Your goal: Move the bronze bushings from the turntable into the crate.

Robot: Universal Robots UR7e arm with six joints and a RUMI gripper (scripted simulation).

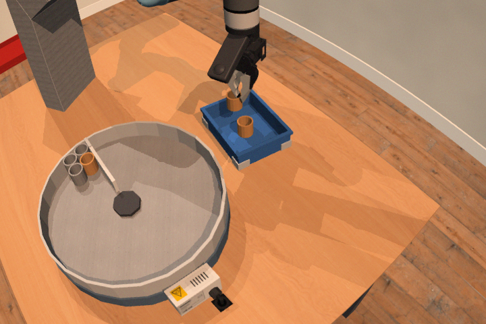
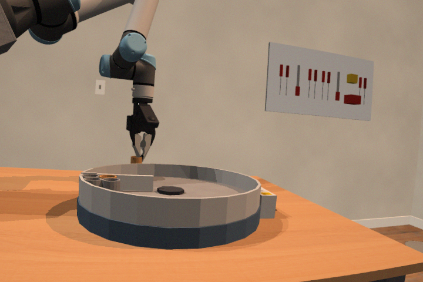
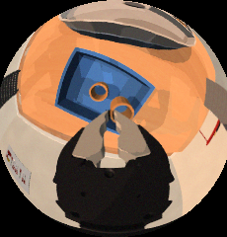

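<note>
My gripper (image 1: 239,96) (image 2: 141,157) (image 3: 111,111) is shut on the wall of a bronze bushing (image 1: 233,103) (image 2: 136,160) (image 3: 115,103), holding it upright over the rear-left part of the blue crate (image 1: 264,150) (image 3: 84,69). Its exact height above the crate floor is hard to tell. Another bronze bushing (image 1: 245,131) (image 3: 92,95) stands upright in the crate. On the turntable (image 1: 129,248) (image 2: 158,212), one bronze bushing (image 1: 90,168) (image 2: 107,176) stands among several steel bushings (image 1: 79,177) (image 2: 111,184) beside the wall. The crate is hidden in the exterior view.
A thin straight divider (image 1: 101,162) (image 2: 137,183) runs from the turntable rim towards the dark hub (image 1: 127,203) (image 2: 170,190), beside the bushings. A white control box (image 1: 193,288) (image 2: 268,204) adjoins the turntable. A grey pillar (image 1: 56,65) stands at the back left.
</note>
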